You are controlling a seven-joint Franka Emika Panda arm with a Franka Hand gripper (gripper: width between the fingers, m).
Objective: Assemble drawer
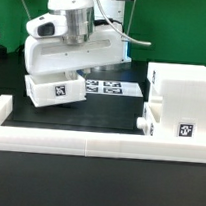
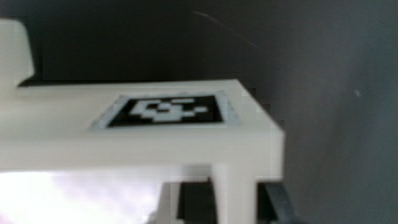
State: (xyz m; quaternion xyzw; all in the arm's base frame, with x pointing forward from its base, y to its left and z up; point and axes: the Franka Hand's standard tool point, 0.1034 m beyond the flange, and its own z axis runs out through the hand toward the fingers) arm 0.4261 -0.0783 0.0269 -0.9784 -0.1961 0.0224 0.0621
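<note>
My gripper [image 1: 66, 78] is shut on the wall of a small white open-top tray [image 1: 52, 91], which has a black-and-white tag on its side and sits slightly tilted at the table's middle left. In the wrist view the tray's tagged face [image 2: 169, 110] takes up the left and middle of the frame. Its thin wall [image 2: 238, 190] stands between my two dark fingers [image 2: 189, 203], with the gripper [image 2: 238, 208] closed on it. The tall white housing [image 1: 182, 92] stands at the exterior view's right, apart from the tray. A small white part [image 1: 146, 125] sticks out of its lower side; I cannot tell if it is the second tray.
The marker board [image 1: 110, 89] lies flat on the black table just behind and to the right of the held tray. A long low white border wall [image 1: 78, 141] runs along the front and turns up at the exterior view's left [image 1: 0, 108].
</note>
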